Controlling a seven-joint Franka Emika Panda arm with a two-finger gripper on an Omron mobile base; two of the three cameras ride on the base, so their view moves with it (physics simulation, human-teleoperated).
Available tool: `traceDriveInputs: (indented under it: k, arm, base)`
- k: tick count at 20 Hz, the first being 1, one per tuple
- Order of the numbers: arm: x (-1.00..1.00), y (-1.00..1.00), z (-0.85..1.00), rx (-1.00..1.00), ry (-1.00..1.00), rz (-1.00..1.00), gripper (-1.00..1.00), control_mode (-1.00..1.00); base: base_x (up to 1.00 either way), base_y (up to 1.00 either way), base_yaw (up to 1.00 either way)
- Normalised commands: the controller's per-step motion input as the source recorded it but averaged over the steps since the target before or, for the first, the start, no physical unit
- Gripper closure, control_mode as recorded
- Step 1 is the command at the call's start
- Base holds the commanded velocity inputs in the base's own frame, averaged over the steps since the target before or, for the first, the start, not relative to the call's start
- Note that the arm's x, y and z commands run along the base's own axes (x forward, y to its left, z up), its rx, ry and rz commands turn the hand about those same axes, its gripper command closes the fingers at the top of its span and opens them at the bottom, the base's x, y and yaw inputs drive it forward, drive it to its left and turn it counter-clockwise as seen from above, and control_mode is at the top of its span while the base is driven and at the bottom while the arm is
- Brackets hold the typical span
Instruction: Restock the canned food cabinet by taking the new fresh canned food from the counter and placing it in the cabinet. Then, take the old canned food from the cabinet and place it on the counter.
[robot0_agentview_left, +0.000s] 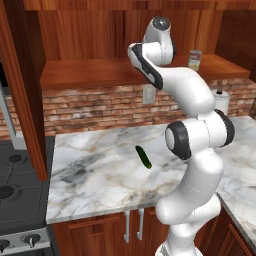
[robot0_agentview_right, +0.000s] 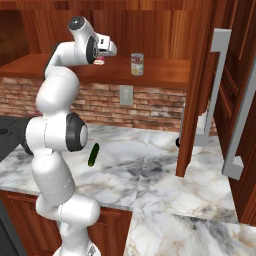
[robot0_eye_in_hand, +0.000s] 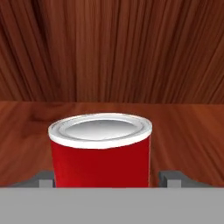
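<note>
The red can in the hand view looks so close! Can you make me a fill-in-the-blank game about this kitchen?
1. The old canned food has a ____ label.
2. The new fresh canned food stands on the shelf of the ____.
3. The green vegetable lies on the ____.
4. The gripper has one fingertip on each ____ of the red can.

Missing words: red; cabinet; counter; side

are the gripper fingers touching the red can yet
Not both: the hand view shows wood between the red can and the fingertip on its right.
</note>
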Motion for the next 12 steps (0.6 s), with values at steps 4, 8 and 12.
traceDriveInputs:
  k: [4,8,12]
  arm:
    - [-0.01,0.0,0.0,0.0,0.0,0.0,1.0,-1.0]
    - [-0.44,0.0,0.0,0.0,0.0,0.01,1.0,-1.0]
    - [-1.0,0.23,0.02,0.0,-0.25,0.14,1.0,-1.0]
  base:
    - [0.0,0.0,0.0]
    - [0.0,0.0,0.0]
    - [0.0,0.0,0.0]
